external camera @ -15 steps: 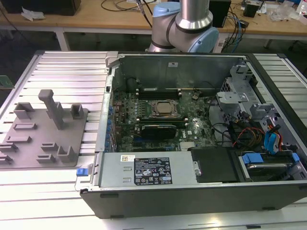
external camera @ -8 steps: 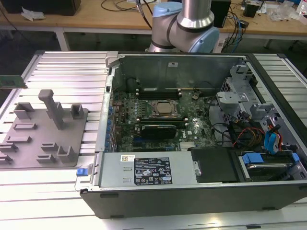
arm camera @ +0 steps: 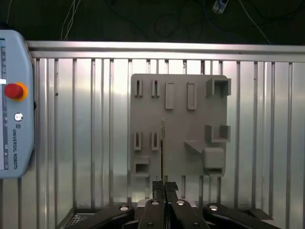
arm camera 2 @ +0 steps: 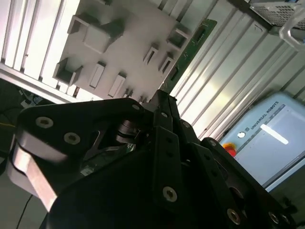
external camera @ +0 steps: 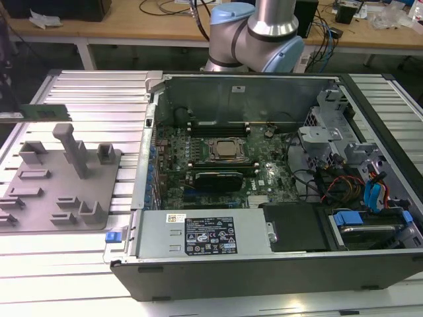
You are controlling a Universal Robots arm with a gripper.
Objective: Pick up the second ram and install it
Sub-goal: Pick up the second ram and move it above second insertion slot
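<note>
The second ram [external camera: 42,111] is a long green stick held level in the air over the far left of the grey holder plate [external camera: 59,178]. In the first wrist view I see it edge-on as a thin line [arm camera: 162,143] running out from my gripper [arm camera: 164,183], which is shut on its middle. In the second wrist view the ram [arm camera 2: 189,47] reaches from the gripper [arm camera 2: 163,99] across the edge of the plate [arm camera 2: 124,38]. The open computer case [external camera: 152,198] sits to the exterior view's right, with its motherboard [external camera: 264,175] and CPU socket [external camera: 228,148] exposed.
The plate carries an upright post [external camera: 71,148] and several small blocks and slots. A teach pendant [arm camera: 14,119] with a red button lies on the ribbed metal table [arm camera: 267,143]. Inside the case are a power supply [external camera: 205,234], cables [external camera: 337,181] and drive bays [external camera: 370,221].
</note>
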